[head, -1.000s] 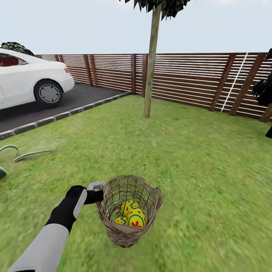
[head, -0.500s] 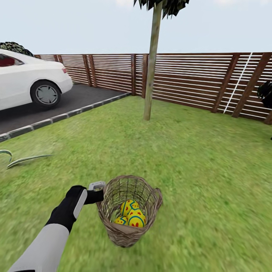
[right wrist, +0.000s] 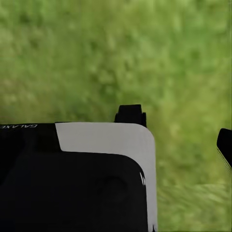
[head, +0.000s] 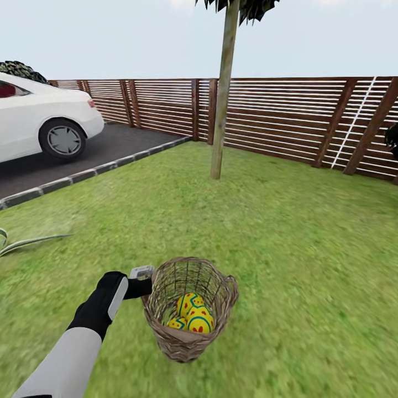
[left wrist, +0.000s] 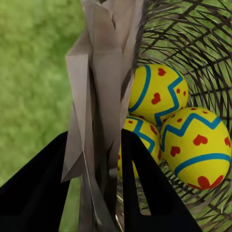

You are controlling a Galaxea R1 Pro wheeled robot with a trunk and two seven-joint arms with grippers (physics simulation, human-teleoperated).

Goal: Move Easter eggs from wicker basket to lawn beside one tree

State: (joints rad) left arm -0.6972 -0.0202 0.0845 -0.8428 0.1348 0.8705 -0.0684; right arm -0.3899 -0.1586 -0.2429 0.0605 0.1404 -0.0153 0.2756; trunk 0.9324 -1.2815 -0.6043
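Note:
The wicker basket (head: 187,338) hangs over the lawn (head: 287,232), with my left gripper (head: 147,287) shut on its braided rim (left wrist: 103,72). In the left wrist view the black fingers (left wrist: 150,193) clamp the rim from both sides. Three yellow Easter eggs (head: 193,316) with blue zigzags and red hearts lie in the basket's bottom: one egg (left wrist: 155,92), a second (left wrist: 199,145) and a third (left wrist: 141,139) partly behind the rim. The tree (head: 221,110) stands ahead on the grass in front of the fence. A black fingertip (right wrist: 225,145) of my right gripper shows over grass.
A brown slatted fence (head: 287,116) closes the far side of the lawn. A white car (head: 38,119) is parked on the dark driveway (head: 66,160), which is edged with grey stones (head: 88,174). Long plant leaves (head: 25,243) lie at the left edge.
The whole view has shifted: the car and leaves slid left and the tree base sits slightly lower, so the camera moved. The basket stays in my left gripper at the same spot.

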